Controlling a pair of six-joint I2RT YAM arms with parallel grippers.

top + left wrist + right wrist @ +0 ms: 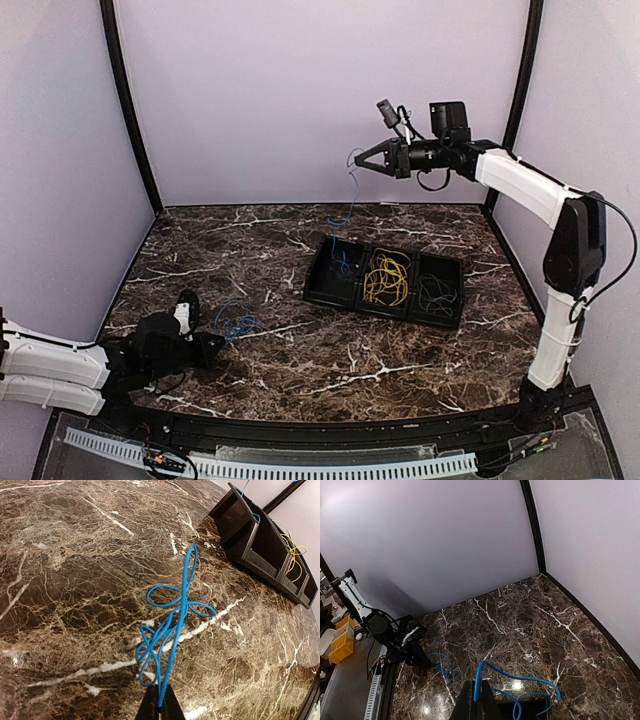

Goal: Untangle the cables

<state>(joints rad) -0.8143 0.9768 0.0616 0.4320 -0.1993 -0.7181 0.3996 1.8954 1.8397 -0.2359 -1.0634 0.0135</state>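
Our left gripper (pixel 160 707) pinches a tangled blue cable (pixel 184 602) on the brown marble tabletop (pixel 75 580); our right gripper (pixel 358 160) holds another blue cable (pixel 476 680) high.

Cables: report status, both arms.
Left jaws shut on blue cable, coil lying on table. Right jaws shut on second blue cable, held high, tail trailing into tray. Yellow cables, dark cables in tray. No obstruction seen.

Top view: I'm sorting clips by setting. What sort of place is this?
Likely a robot test cell: pale walls enclose a marbled table, with left arm and right arm at its near edge.
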